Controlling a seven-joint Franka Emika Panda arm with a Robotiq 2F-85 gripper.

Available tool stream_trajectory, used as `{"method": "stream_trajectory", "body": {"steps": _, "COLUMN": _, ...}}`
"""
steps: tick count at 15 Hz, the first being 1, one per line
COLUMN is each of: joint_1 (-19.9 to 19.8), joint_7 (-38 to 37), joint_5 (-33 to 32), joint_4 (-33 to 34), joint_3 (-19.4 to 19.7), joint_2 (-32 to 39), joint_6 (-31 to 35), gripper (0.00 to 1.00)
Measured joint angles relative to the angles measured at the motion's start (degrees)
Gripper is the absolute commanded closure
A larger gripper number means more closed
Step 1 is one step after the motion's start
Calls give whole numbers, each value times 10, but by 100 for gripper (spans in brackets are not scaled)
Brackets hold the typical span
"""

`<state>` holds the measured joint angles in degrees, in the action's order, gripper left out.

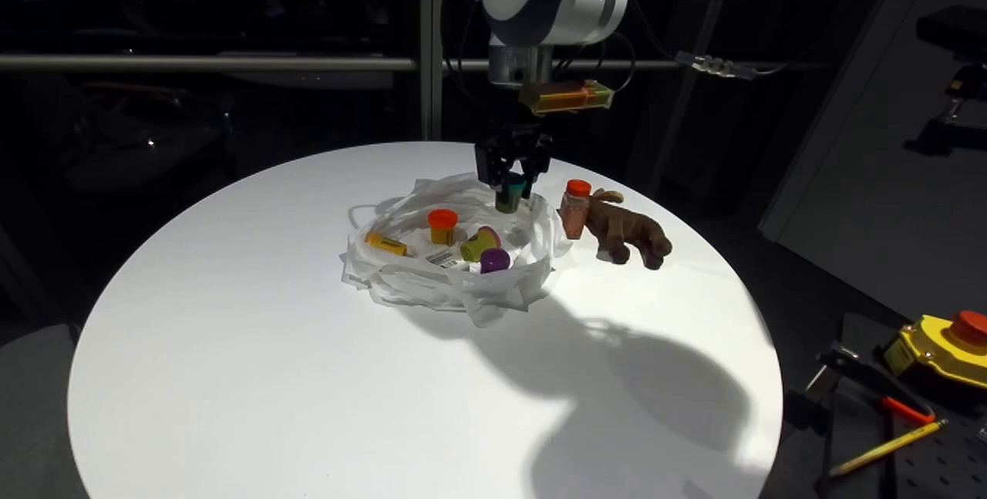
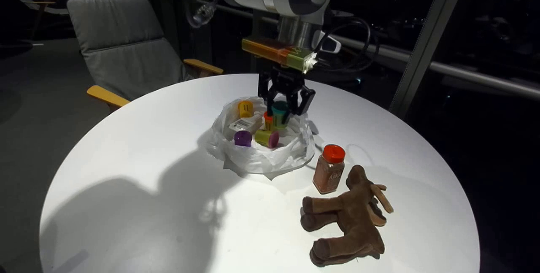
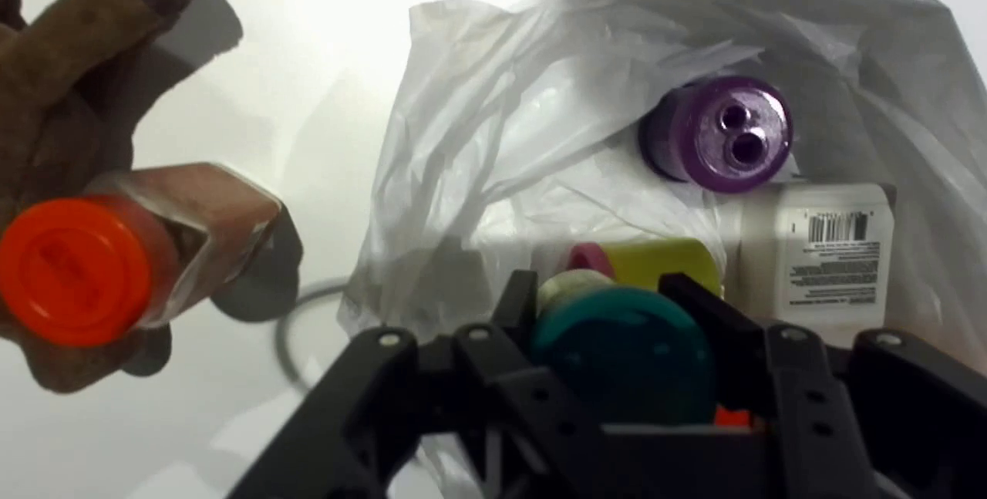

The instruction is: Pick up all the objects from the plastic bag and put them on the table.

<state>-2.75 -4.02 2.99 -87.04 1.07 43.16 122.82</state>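
Wrist view, lower centre: the gripper [image 3: 605,302] is narrowed on the teal tub [image 3: 628,352], a finger at each side, and appears to hold it. In both exterior views the tub is near upright, toward the upper right of the bag opening; whether its base clears the bag floor cannot be told. Step in hand, as judged: lifting out this tub.

Contents of the plastic bag [image 1: 463,287]: purple tub [image 3: 736,135], upper right of the wrist frame; yellow-green tub [image 3: 663,264], on its side; white bottle [image 3: 833,256], right; orange-lidded tub [image 1: 442,230], upright; yellow tub [image 1: 387,244], left of the opening in an exterior view. Unloading is incomplete.

Outside the bag, lower right in an exterior view: red-lidded jar [image 2: 329,171], stuffed toy [image 2: 355,214].

Next move: with the grip firm, raise the tub above the crumpled rim, carry it to the table [image 2: 261,239], lower it upright, release. Avoid snagging the thin plastic.
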Motion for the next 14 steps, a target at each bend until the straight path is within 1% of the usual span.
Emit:
{"method": "stream_trajectory", "body": {"steps": 6, "joint_1": 0, "joint_7": -36, "joint_5": 4, "joint_4": -177, "joint_3": 10, "joint_2": -72, "joint_6": 142, "gripper": 79}}
{"method": "stream_trajectory", "body": {"steps": 10, "joint_1": -4, "joint_7": -41, "joint_5": 23, "joint_4": -300, "joint_3": 20, "joint_2": -133, "joint_6": 205, "gripper": 79}}
{"method": "stream_trajectory", "body": {"steps": 14, "joint_1": -16, "joint_7": -28, "joint_5": 50, "joint_4": -428, "joint_3": 20, "joint_2": -214, "joint_6": 256, "gripper": 79}}
